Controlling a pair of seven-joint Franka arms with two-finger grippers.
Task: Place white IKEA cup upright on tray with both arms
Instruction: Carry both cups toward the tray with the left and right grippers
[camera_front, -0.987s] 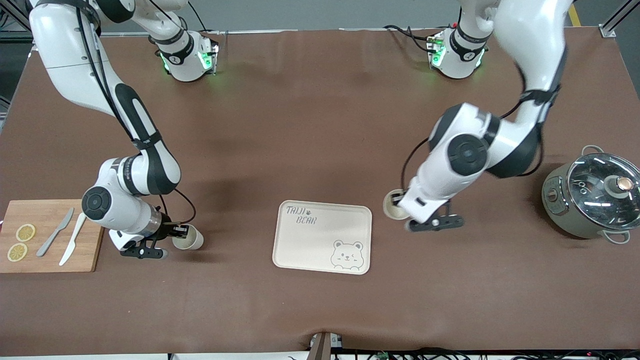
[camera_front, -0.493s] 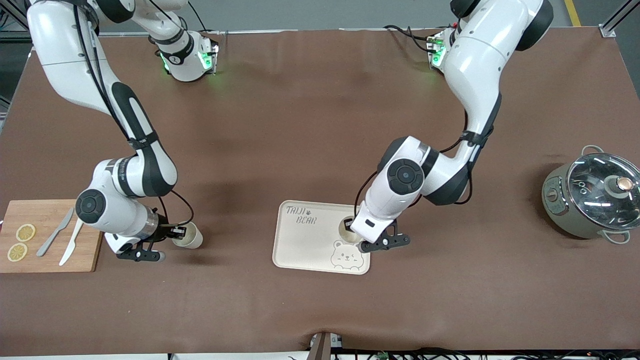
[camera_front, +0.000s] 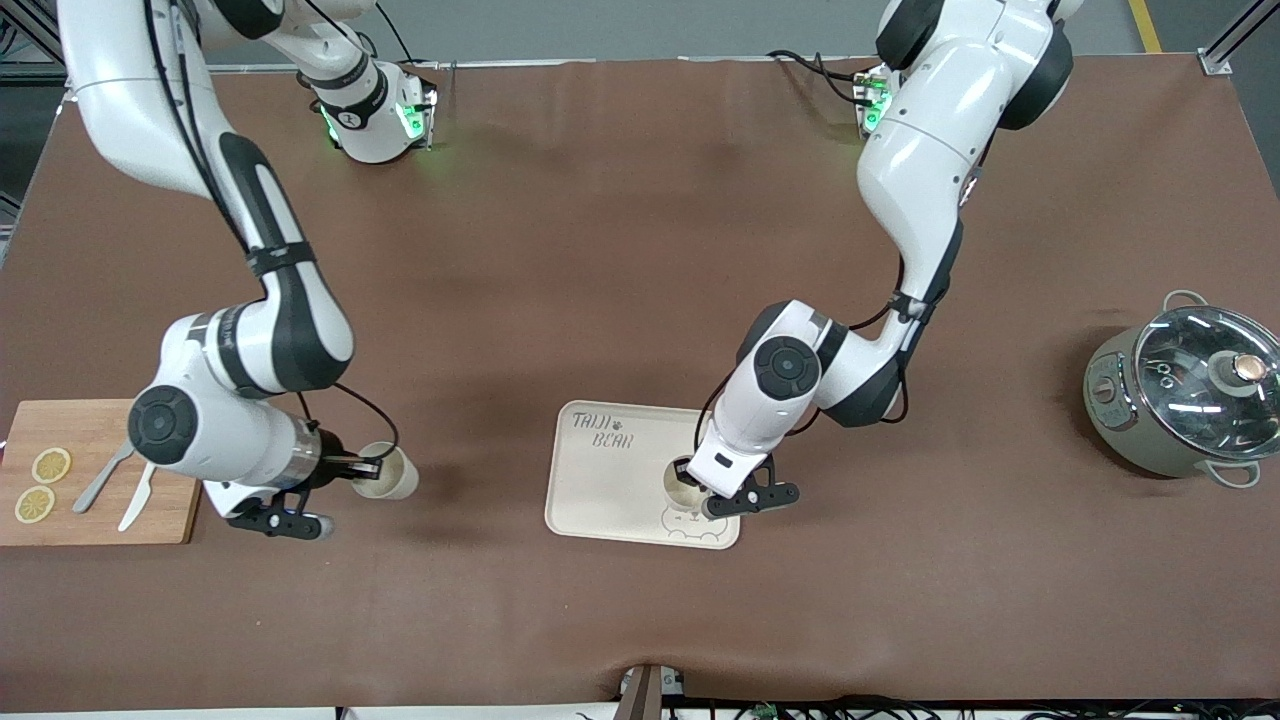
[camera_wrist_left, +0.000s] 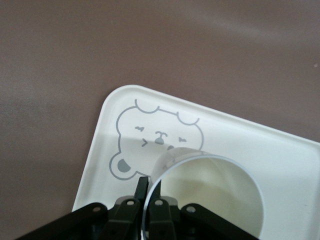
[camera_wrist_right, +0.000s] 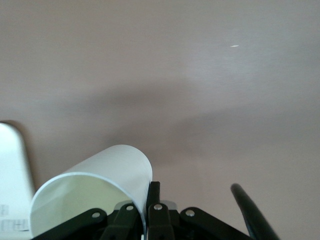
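Observation:
The cream tray (camera_front: 610, 480), printed "TAIJI BEAR", lies in the middle of the table, near the front camera. My left gripper (camera_front: 700, 488) is shut on the rim of a white cup (camera_front: 678, 478) and holds it upright over the tray's bear face. In the left wrist view the fingers (camera_wrist_left: 142, 187) pinch the cup's wall (camera_wrist_left: 200, 165) above the tray (camera_wrist_left: 270, 145). My right gripper (camera_front: 362, 468) is shut on the rim of a second white cup (camera_front: 392, 484), tilted, over the table between the cutting board and the tray. That cup also shows in the right wrist view (camera_wrist_right: 110, 172).
A wooden cutting board (camera_front: 95, 520) with two lemon slices (camera_front: 50, 465) and two knives (camera_front: 112, 478) lies at the right arm's end. A grey pot with a glass lid (camera_front: 1185, 395) stands at the left arm's end.
My left arm has carried its cup from the table beside the tray to over the tray's bear face. My right gripper has closed on its cup and raised it.

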